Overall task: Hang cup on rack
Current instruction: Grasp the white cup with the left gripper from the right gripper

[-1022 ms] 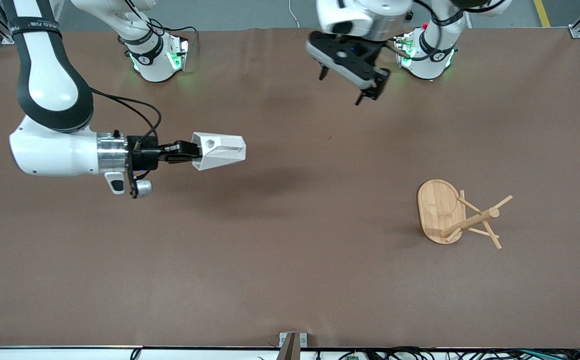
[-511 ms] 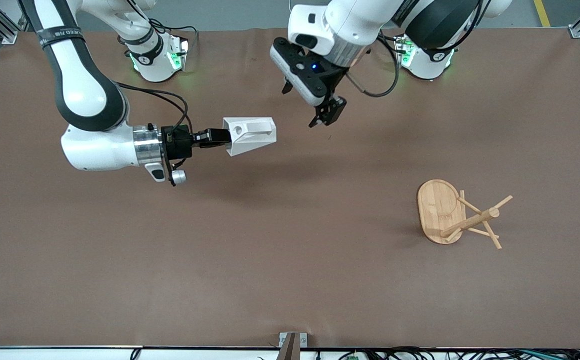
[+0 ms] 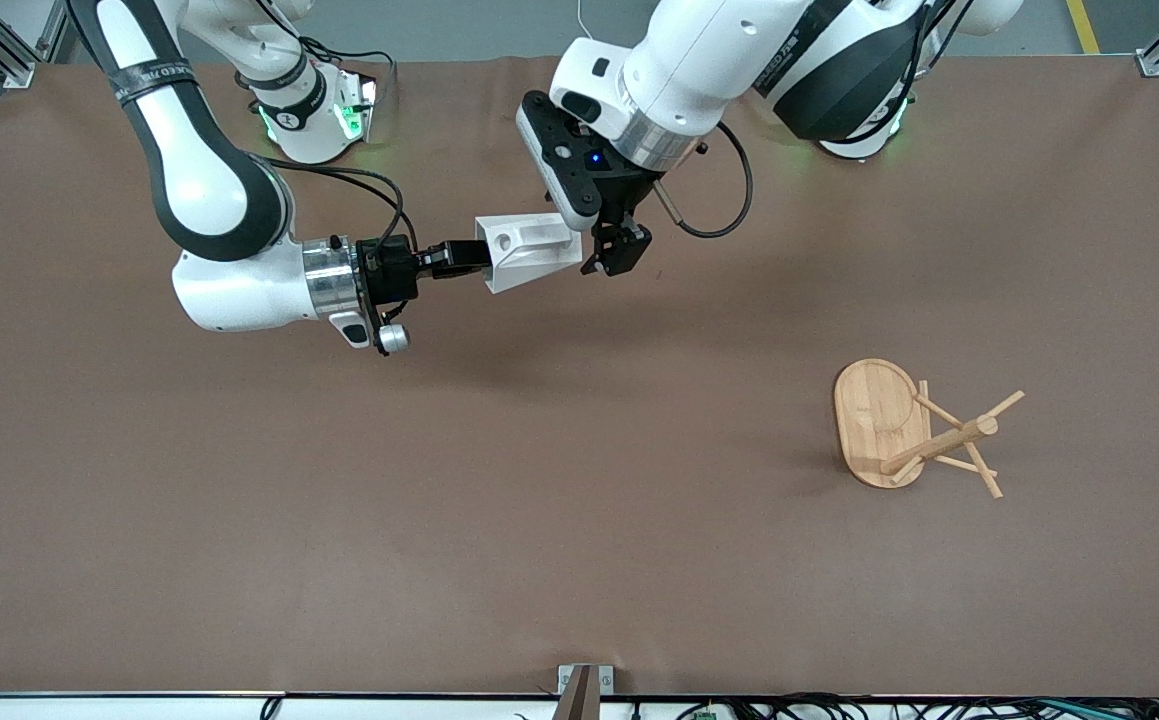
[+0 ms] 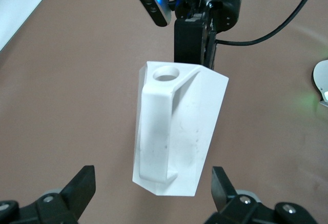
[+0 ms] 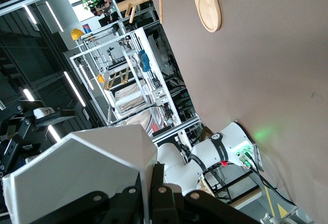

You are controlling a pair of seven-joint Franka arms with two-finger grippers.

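Front view: two arms, one cup, one rack. Right arm bent at the elbow, forearm level over the tabletop; right pincer clamped on the wide end of the cup, which is carried sideways in the air over the middle of the tabletop, toward the robots' bases. Left arm reaches down from its base; left pincer over the tabletop just beside the cup's narrow end, its spread not readable here. Rack stands on the tabletop toward the left arm's end, well apart from the cup and nearer the camera.

Left wrist view: left pincer, fingers spread wide, one on either side of the cup, not touching it. Side tab with one round hole shows. Right pincer grips the cup's wide end.

Right wrist view: right pincer closed on the cup. Rack seen farther off on the tabletop
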